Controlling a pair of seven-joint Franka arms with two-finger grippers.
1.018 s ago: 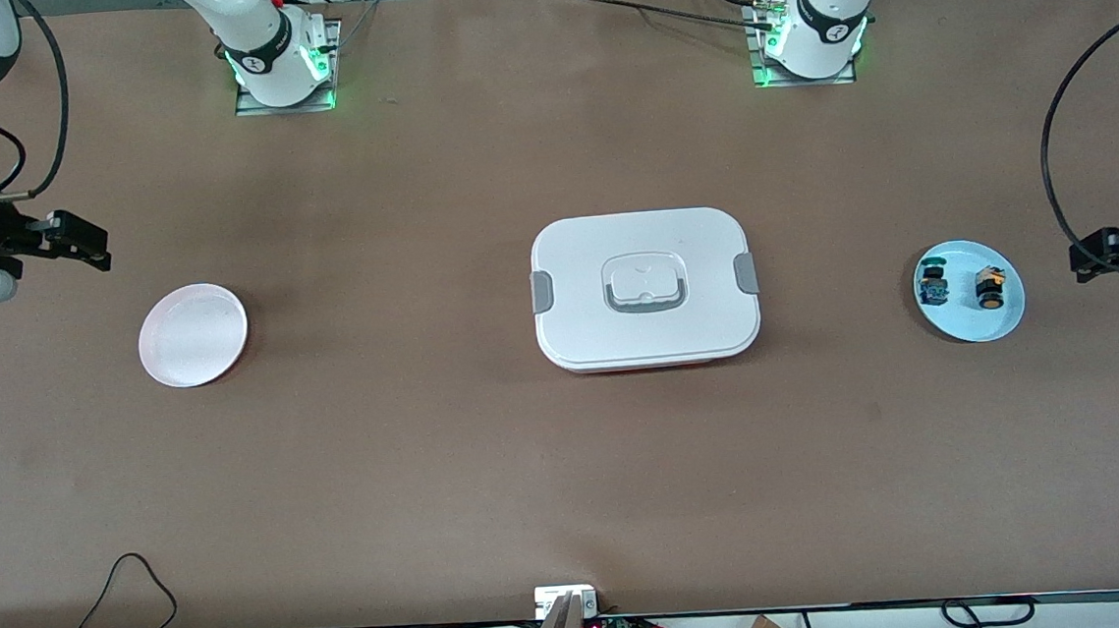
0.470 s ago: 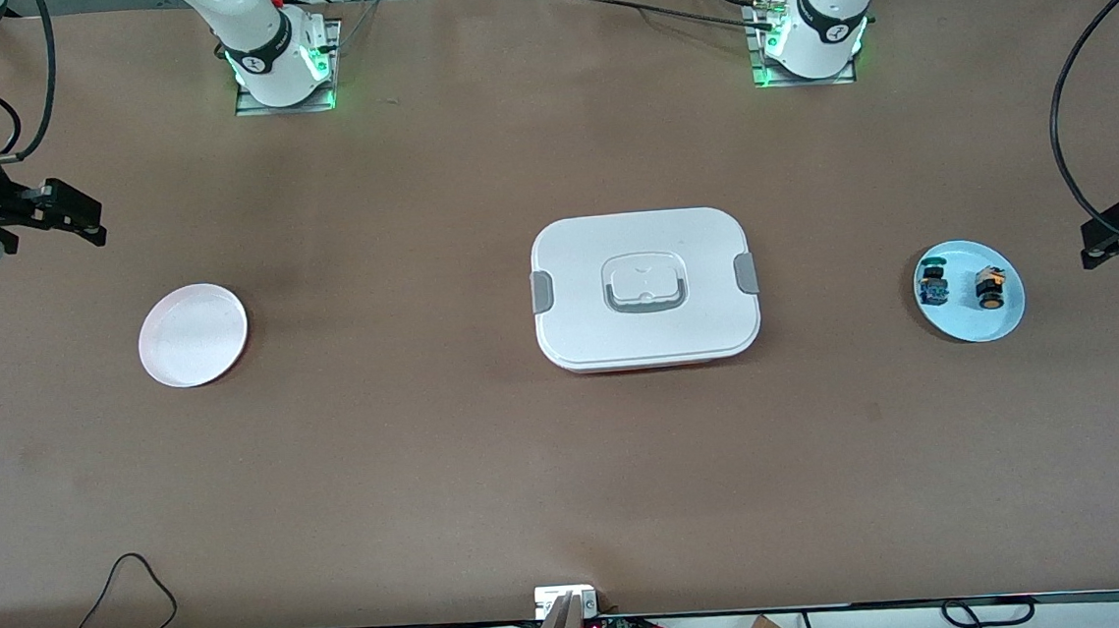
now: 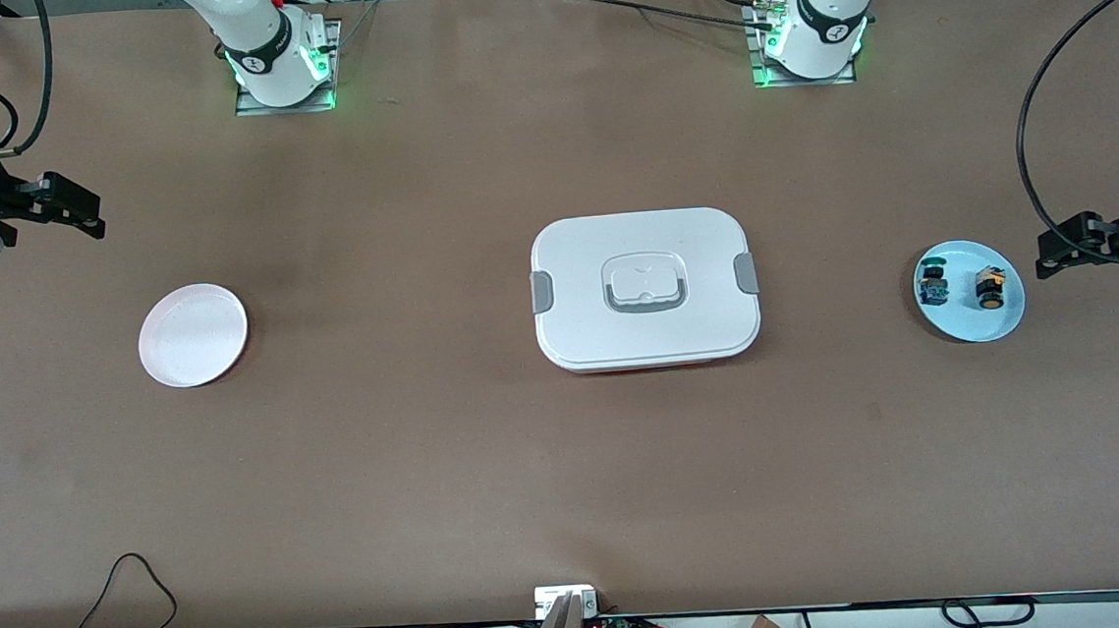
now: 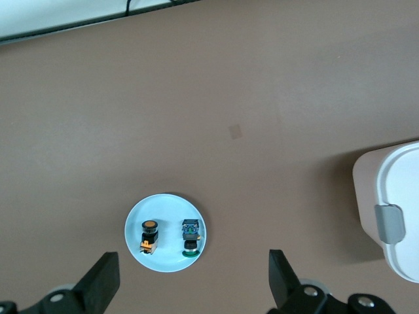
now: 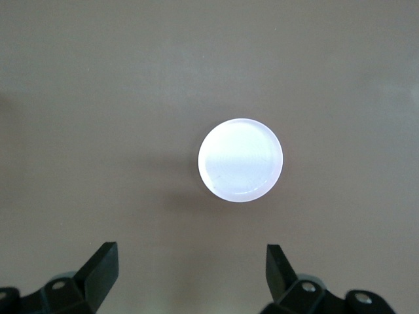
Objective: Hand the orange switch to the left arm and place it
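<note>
The orange switch (image 3: 988, 287) (image 4: 150, 235) lies on a light blue plate (image 3: 966, 321) (image 4: 167, 260) toward the left arm's end of the table. My left gripper (image 3: 1057, 248) (image 4: 193, 263) hangs open over the table just outside that plate's rim, holding nothing. The white box (image 3: 644, 288) (image 4: 400, 196) sits shut in the middle of the table. My right gripper (image 3: 82, 211) (image 5: 190, 256) is open and empty over the right arm's end of the table, near a pale pink plate (image 3: 193, 335) (image 5: 240, 160).
A second small switch with a blue-green top (image 3: 933, 284) (image 4: 190, 237) lies beside the orange one on the blue plate. The arms' bases stand along the table's edge farthest from the front camera. Cables run along the edge nearest to it.
The left gripper drew back from the blue plate, then came in closer to its rim. The right gripper drifted slightly toward the bases' side. Both stayed open.
</note>
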